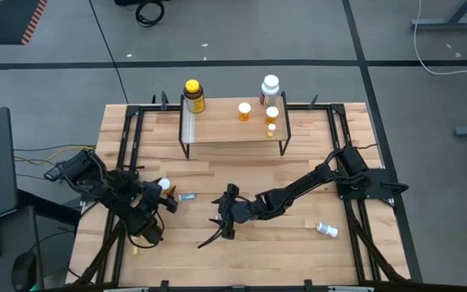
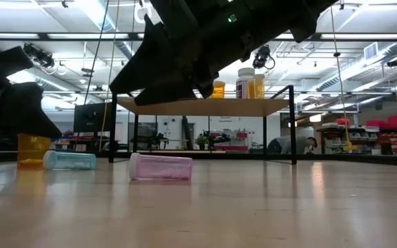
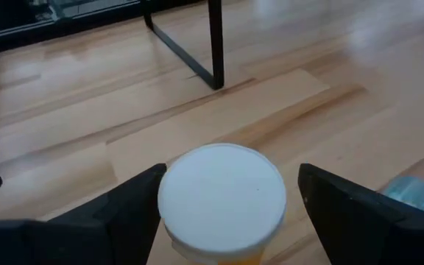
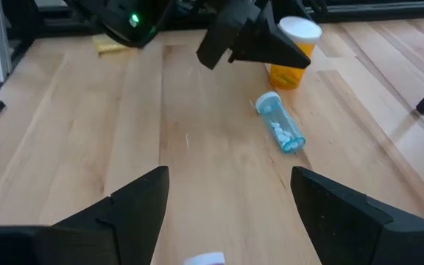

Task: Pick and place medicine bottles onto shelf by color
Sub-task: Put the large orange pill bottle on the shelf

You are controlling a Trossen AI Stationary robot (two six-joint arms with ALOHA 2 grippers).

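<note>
**Left gripper brackets orange vial, not yet gripped**

Nearest the low camera, a pink vial [image 2: 160,167] lies on its side; the right gripper [image 1: 227,217] hangs above it, jaws spread and empty. Beside it lies the teal vial [image 4: 280,132]. The left gripper [image 3: 223,202] stands open around an upright orange vial [image 3: 221,199], clear of its cap. Closing off-centre could tip it onto the teal one. Farther off, the shelf [image 1: 233,130] carries the sorted bottles.
</note>
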